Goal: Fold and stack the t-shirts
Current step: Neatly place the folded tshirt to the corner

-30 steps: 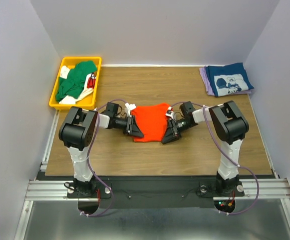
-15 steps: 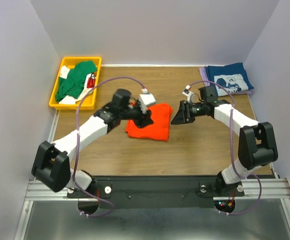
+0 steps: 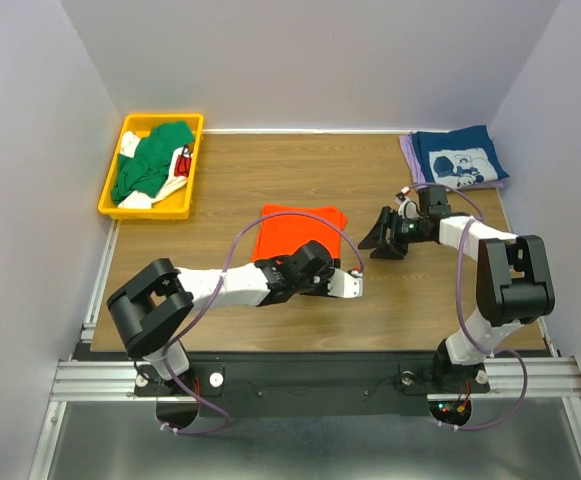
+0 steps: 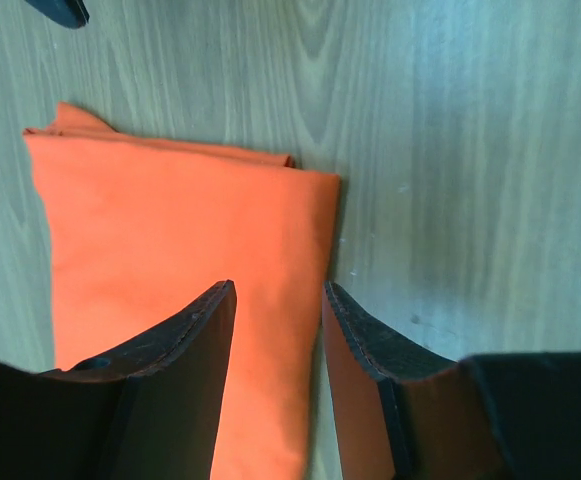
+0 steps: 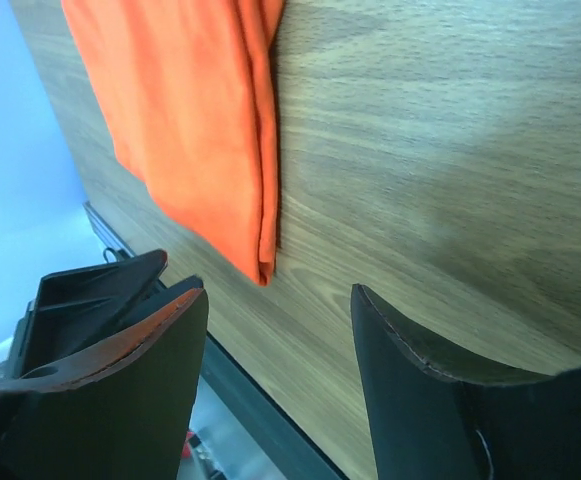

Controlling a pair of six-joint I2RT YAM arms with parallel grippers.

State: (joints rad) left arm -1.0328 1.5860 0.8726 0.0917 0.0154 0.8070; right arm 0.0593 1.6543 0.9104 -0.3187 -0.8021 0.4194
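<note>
Folded orange t-shirt [image 3: 298, 230] amid open tabletop [image 3: 300, 165]

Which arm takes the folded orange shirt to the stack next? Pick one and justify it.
Right, probably. The right gripper is open beside the orange t-shirt, on the side facing the navy t-shirt in the far right corner. The left gripper, open over the shirt, comes from the opposite side.

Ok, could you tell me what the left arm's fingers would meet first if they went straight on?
Most likely the orange t-shirt: the left fingers stand open over its folded edge, though their height above the cloth is unclear.
</note>
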